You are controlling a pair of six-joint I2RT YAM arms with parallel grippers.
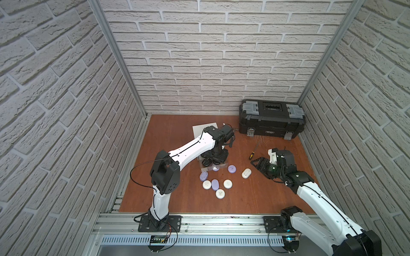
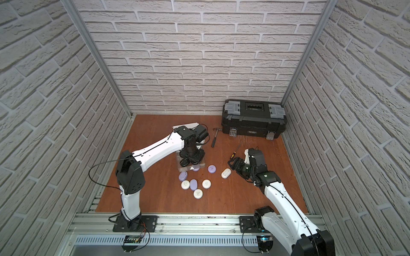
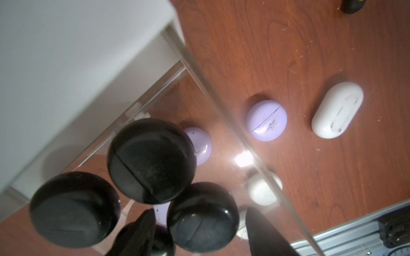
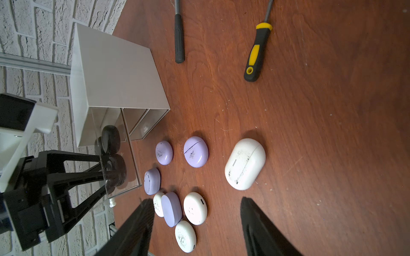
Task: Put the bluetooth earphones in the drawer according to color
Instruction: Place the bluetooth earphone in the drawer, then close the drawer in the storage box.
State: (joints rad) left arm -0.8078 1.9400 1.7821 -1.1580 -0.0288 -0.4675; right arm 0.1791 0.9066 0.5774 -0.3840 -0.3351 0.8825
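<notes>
Drawer floor (image 3: 224, 141): earphone (image 3: 203, 216) seemingly between left jaws.

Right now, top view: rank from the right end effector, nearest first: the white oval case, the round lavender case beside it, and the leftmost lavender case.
From the right end effector:
1. white oval case: just ahead of the fingertips, on the cluster's near edge.
2. round lavender case: next along, between the oval case and the cabinet.
3. leftmost lavender case: far side of the cluster, toward the left arm.

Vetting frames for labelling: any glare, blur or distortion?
Left wrist view: glare spot on the clear drawer, black cases soft up close. Right wrist view: oval white case sharp, right gripper blurred. Both top views: brick walls splay outward, wide-angle perspective.
</notes>
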